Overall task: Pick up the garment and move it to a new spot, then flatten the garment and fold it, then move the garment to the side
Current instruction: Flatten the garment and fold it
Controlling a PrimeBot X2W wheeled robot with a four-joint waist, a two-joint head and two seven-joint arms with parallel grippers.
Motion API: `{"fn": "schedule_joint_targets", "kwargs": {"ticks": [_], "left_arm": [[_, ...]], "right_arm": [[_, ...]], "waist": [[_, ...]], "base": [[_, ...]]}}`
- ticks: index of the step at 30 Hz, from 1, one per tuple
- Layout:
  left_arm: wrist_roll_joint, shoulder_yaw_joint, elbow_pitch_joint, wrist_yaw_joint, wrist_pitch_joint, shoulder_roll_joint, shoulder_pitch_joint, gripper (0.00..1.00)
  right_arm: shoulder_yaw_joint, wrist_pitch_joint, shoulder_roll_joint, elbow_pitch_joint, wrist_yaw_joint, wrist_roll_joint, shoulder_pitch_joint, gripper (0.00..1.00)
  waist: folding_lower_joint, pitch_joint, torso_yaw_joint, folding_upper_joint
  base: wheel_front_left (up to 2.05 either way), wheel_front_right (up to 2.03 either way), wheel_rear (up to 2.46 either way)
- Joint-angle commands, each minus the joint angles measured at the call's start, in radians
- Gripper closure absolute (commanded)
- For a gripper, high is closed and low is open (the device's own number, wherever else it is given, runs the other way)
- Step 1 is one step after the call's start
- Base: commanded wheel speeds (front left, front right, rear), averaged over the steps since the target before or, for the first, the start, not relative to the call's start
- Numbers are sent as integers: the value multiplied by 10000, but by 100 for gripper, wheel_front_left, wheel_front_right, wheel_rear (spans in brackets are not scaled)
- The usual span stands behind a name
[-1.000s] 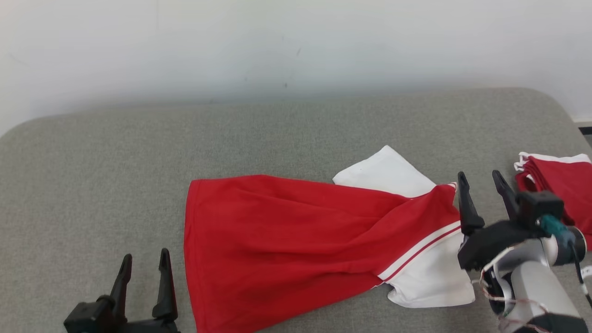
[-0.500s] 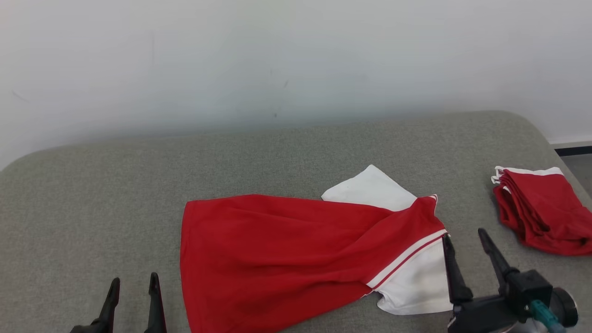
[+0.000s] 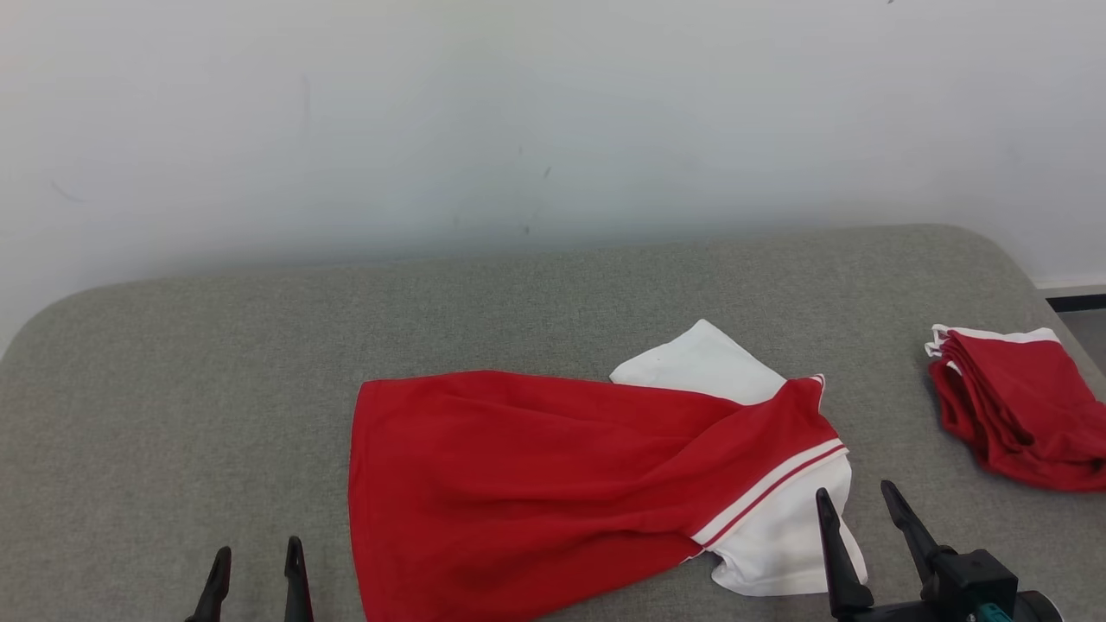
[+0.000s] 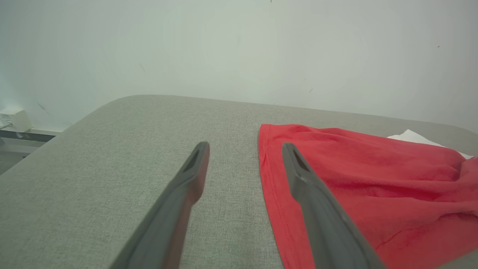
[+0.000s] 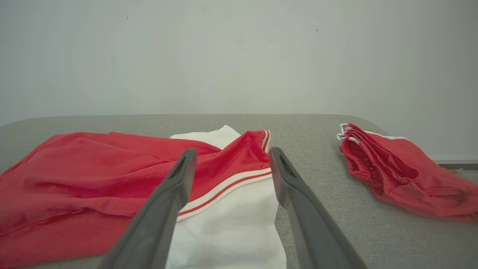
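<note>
**Red shirt lying twisted, both grippers spread and empty**

Position: the garment [image 3: 536, 484] lies mid-surface on the grey padded table [image 3: 216, 345], hem to the robot's left, white sleeves to its right. The red body is bunched and twisted toward the striped trim, so it is not yet flat. A second red bundle [image 3: 1011, 415] sits well apart at the far right.

Grippers: left gripper [image 3: 259, 549] has its fingers parted, holds nothing and sits just beside the hem edge. In the left wrist view its right-hand finger overlaps the red hem, but contact cannot be told. Right gripper [image 3: 854, 491] is likewise spread and empty, near the lower white sleeve.

Handling (judgement): thin knit, light, limp, no stiffness. It will drape and fold under its own weight, and the textured table cover will likely drag on it rather than let it slide. Not fragile. Best holds look like the two hem corners on the left and the shoulder seams by the stripe on the right. Pinch a seam or doubled edge, since a single layer may slip.

Change over the last second: the head camera has tilted up, showing more wall [image 3: 518, 112]. The right gripper stood up beside the far red corner and now sits lower, near the white sleeve. The garment's shape is unchanged
</note>
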Motion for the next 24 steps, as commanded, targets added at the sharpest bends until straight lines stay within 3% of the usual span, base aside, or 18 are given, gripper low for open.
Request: {"fn": "schedule_joint_targets", "kwargs": {"ticks": [1, 16, 24], "left_arm": [[20, -9, 37, -34, -5, -1, 92, 0], [3, -121, 98, -73, -5, -21, 46, 0], [-480, -813, 1084, -486, 88, -20, 80, 0]], "right_arm": [[-36, 6, 48, -62, -27, -14, 18, 0], [-208, 197, 188, -100, -27, -89, -108, 0], [-996, 1254, 221, 632, -27, 155, -444, 0]], "waist": [[1, 2, 7, 0], [1, 146, 32, 0], [1, 366, 11, 0]], "base": [[0, 0, 0], [0, 0, 0], [0, 0, 0]]}}
